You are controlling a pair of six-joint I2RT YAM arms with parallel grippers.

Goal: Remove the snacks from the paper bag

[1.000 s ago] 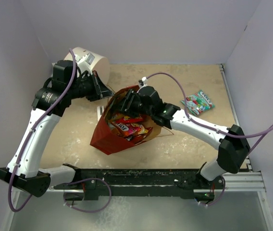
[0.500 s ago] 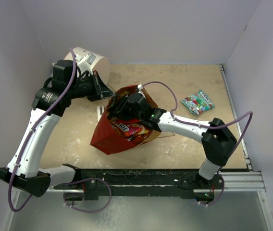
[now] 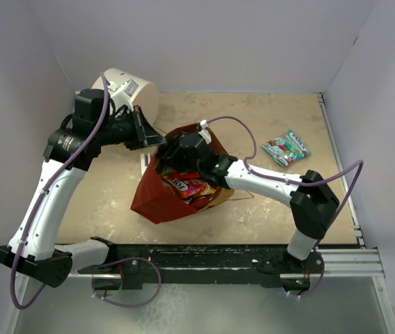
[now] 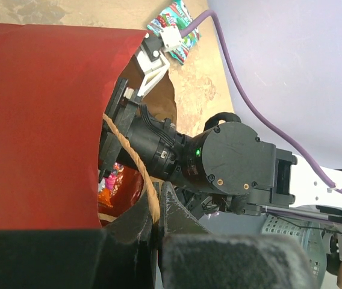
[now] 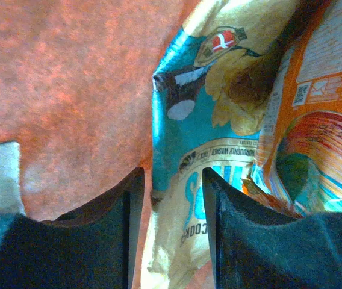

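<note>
The red paper bag (image 3: 157,202) lies tilted at mid table with its mouth facing up and back; it fills the left of the left wrist view (image 4: 38,120). Several snacks (image 3: 189,186) show inside it. My left gripper (image 3: 150,136) is shut on the bag's string handle (image 4: 136,162), jaws closed on it (image 4: 157,195). My right gripper (image 3: 172,161) is inside the bag mouth. In the right wrist view it is open (image 5: 172,183), with the edge of a teal and tan packet (image 5: 189,150) between the fingers. An orange packet (image 5: 321,114) lies beside it.
One green and red packet (image 3: 286,148) lies on the table at the right, also in the left wrist view (image 4: 174,23). A white drum (image 3: 133,90) stands at the back left behind my left arm. Walls close in the table on three sides.
My right gripper has moved left and deeper into the bag mouth. My left gripper keeps its hold on the handle and has barely shifted.
</note>
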